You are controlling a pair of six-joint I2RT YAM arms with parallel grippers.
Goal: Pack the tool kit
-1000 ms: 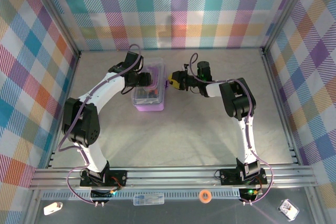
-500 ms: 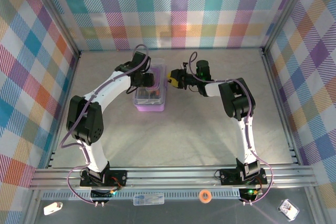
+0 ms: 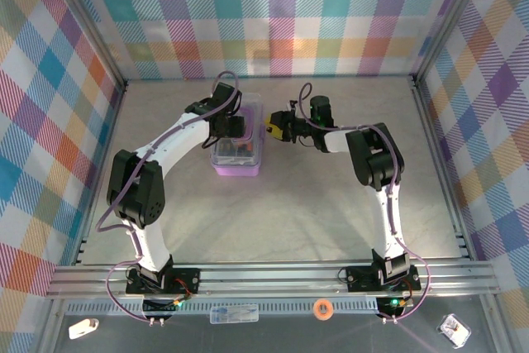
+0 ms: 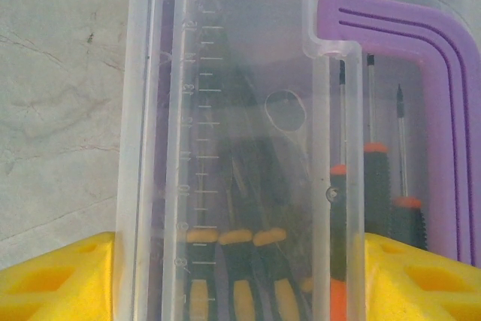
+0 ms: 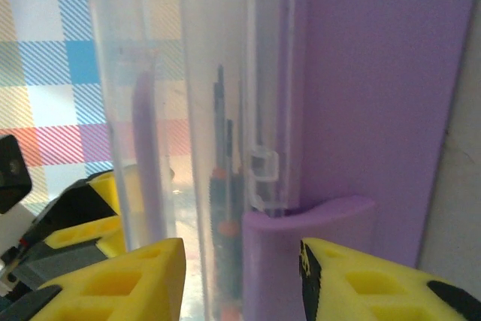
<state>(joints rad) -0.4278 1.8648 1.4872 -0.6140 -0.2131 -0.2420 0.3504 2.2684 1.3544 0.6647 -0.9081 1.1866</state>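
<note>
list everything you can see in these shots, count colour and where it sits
tool kit case: 1, lilac base with clear lid, far half of the table between the two arms
screwdrivers: several, black handles with orange bands, inside the case under the lid
table: 1, pale grey marbled, under everything
plaid walls: 3 sides, multicolour check, around the table
orange ring: 1, orange, front ledge below the rail
small white items: 2, white, front ledge corners, too small to identify
arms: 2, white with black joints, bolted at the near edge
left gripper: 1, yellow jaws, either side of the clear lid
right gripper: 1, yellow jaws, at the case's right edge
</note>
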